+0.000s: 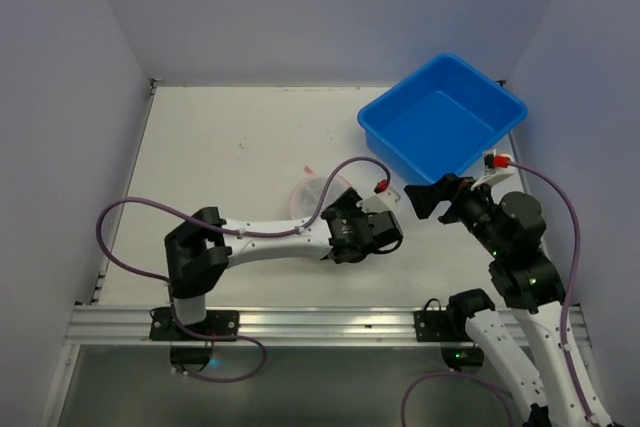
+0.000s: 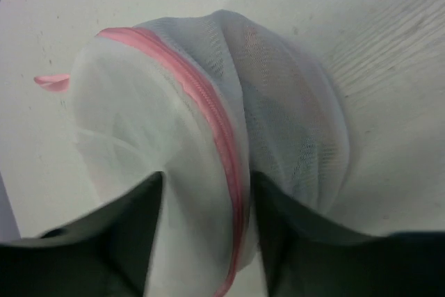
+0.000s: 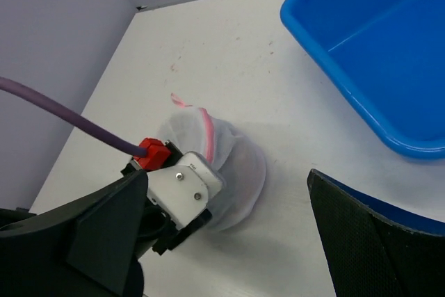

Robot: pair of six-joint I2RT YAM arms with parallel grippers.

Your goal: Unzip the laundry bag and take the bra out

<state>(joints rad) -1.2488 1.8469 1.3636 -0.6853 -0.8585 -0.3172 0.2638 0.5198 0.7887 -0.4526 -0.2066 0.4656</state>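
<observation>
My left arm [image 1: 265,239] lies low, stretched from its base at the near left of the table [image 1: 220,137] out toward the middle, with the elbow folded up close to the base. My left gripper [image 2: 206,196] is tipped down at the tabletop. Its fingers [image 2: 128,231] stand apart, with the mesh of the laundry bag [image 2: 174,123] between them. My right arm [image 1: 522,272] rises from the near right, bent at the elbow, wrist turned left. My right gripper [image 1: 414,199] hangs above the table, jaws spread wide.
</observation>
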